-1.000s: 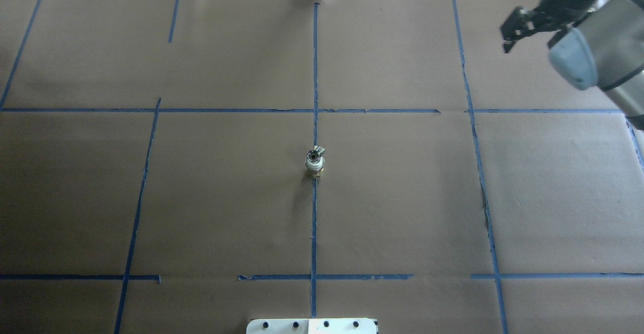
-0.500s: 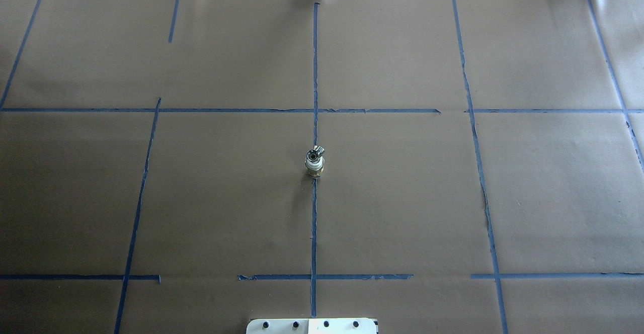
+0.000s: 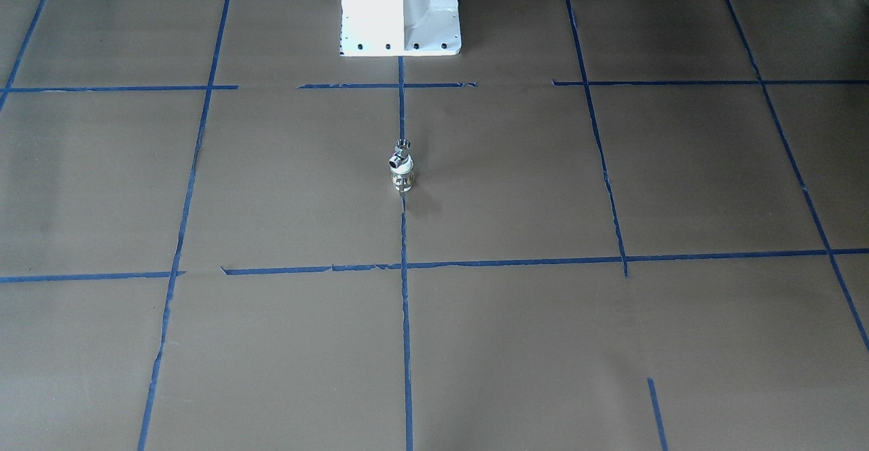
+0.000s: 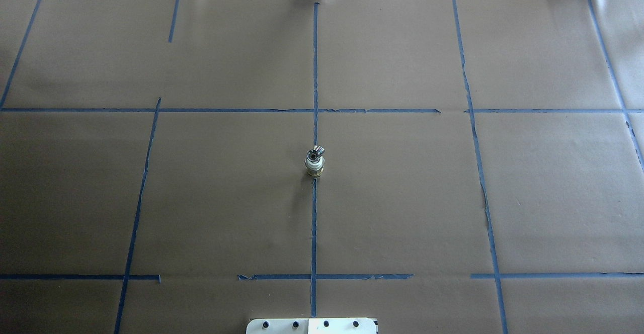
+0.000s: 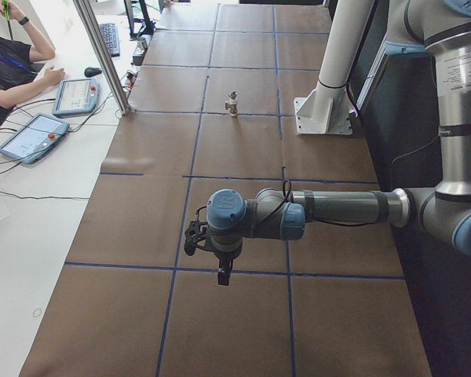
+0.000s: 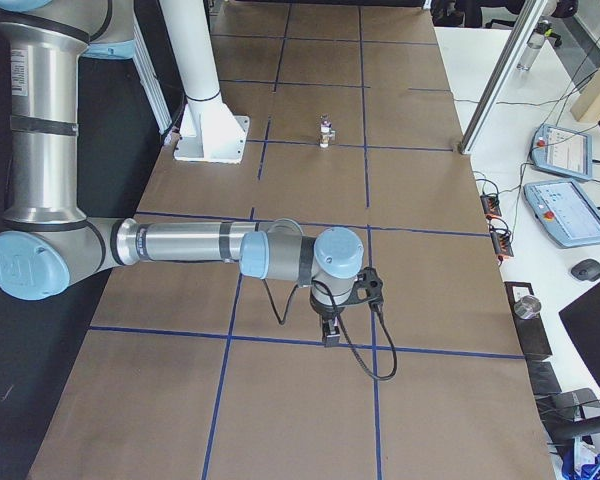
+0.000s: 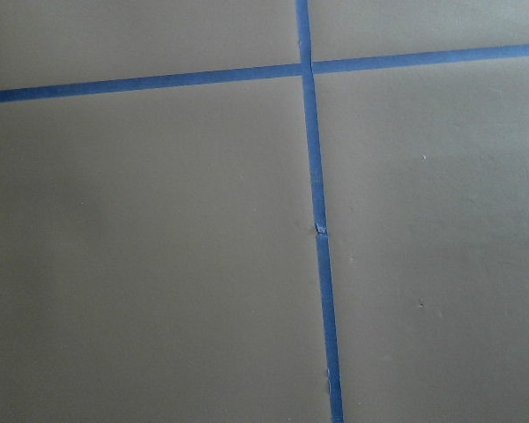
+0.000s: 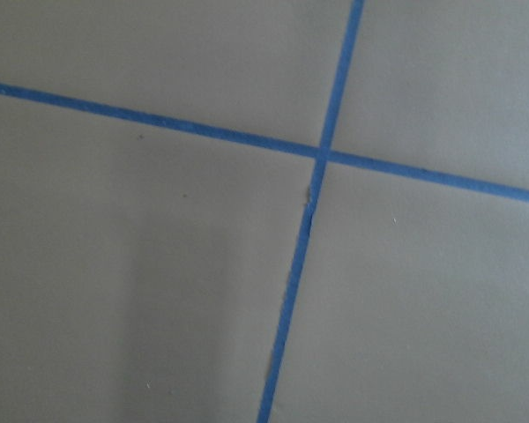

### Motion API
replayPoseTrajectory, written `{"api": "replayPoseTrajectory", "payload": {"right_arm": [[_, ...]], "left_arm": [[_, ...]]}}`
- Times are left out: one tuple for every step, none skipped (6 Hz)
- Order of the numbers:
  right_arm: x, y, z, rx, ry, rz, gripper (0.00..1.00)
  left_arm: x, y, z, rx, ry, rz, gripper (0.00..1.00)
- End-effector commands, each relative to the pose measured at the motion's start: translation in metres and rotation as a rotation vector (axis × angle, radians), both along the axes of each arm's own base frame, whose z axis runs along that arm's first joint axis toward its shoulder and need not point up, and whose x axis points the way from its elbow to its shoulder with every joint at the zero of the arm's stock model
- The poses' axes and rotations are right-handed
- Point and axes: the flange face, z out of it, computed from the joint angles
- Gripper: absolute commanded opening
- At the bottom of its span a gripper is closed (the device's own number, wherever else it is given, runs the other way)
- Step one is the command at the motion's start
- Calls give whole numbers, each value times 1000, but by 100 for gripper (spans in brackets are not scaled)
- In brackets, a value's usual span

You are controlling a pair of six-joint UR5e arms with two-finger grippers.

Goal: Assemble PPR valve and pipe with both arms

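Note:
A small valve (image 4: 315,162) with a white body, a brass base and a metal top stands upright on the centre tape line; it also shows in the front view (image 3: 401,168), the left view (image 5: 232,104) and the right view (image 6: 325,132). No separate pipe shows. The left arm (image 5: 337,209) reaches over the table's left end, its gripper (image 5: 223,275) pointing down, far from the valve. The right arm (image 6: 190,243) reaches over the right end, its gripper (image 6: 330,330) pointing down too. I cannot tell whether either gripper is open or shut. Both wrist views show only paper and tape.
Brown paper (image 4: 402,198) with blue tape lines (image 4: 314,223) covers the table. The white pedestal base (image 3: 400,9) stands at the robot's side. Operators' tablets (image 5: 31,135) and a seated person (image 5: 16,59) are beyond the far edge. A metal post (image 6: 500,75) stands there.
The right arm and its gripper, seen at the overhead view's top right one second ago, have moved out of that view. The valve has not moved.

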Motion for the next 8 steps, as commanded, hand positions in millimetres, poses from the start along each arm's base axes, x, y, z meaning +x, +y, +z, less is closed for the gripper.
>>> {"api": "replayPoseTrajectory", "payload": {"right_arm": [[2, 24, 18, -31, -1, 14, 100], [1, 23, 17, -27, -4, 11, 100], [1, 23, 17, -27, -4, 11, 100], [1, 24, 19, -33, -9, 12, 100], [1, 24, 20, -35, -10, 12, 100], [0, 24, 20, -35, -12, 12, 100], [-1, 24, 19, -33, -27, 12, 100], [-1, 24, 19, -33, -32, 12, 100]], "left_arm": [[0, 13, 11, -26, 1, 1, 100], [1, 10, 23, -48, 1, 4, 100], [1, 10, 21, -42, 1, 5, 100], [1, 11, 22, -44, 1, 5, 100], [1, 9, 20, -39, 1, 5, 100], [1, 8, 18, -36, 1, 5, 100], [1, 9, 19, -37, 1, 5, 100], [1, 8, 19, -38, 1, 5, 100]]}}
